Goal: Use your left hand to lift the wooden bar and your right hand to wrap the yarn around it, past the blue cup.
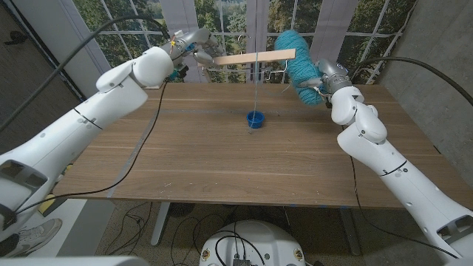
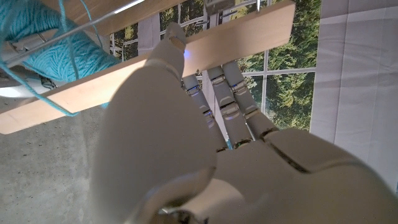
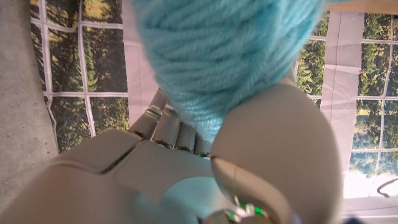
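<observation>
Windows back the wooden table point(image 1: 222, 148). Above the blue cup point(image 1: 255, 119), your left hand point(image 1: 188, 46) pinches the wooden bar point(image 1: 255, 58); your right hand point(image 1: 325, 77) grips the teal yarn skein point(image 1: 295, 55) beside it.

Lab-type rm: bare table point(image 1: 222, 162), floor cables point(image 1: 133, 218), windows point(image 1: 229, 22)
</observation>
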